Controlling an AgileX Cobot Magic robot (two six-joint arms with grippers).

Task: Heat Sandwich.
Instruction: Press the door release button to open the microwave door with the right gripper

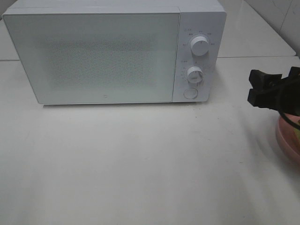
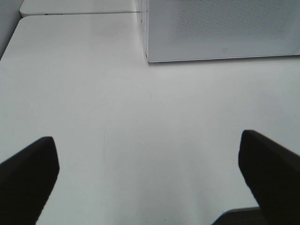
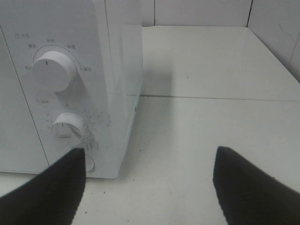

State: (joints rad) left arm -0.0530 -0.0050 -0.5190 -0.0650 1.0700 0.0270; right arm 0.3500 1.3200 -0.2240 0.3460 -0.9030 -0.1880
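We log the left fingers (image 2: 33, 173) spread wide and empty over the bench (image 1: 140, 164). The right fingers (image 3: 248, 187) are apart, holding nothing, above the pink plate (image 1: 286, 140) near the closed microwave (image 1: 93, 56). Only a sliver of the sandwich (image 1: 296, 132) shows there. We judge it soft, light and crushable, so grip the crust edges gently.

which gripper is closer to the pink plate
Right. The right gripper hangs over the pink plate; the left gripper faces the left corner of the microwave, far across.
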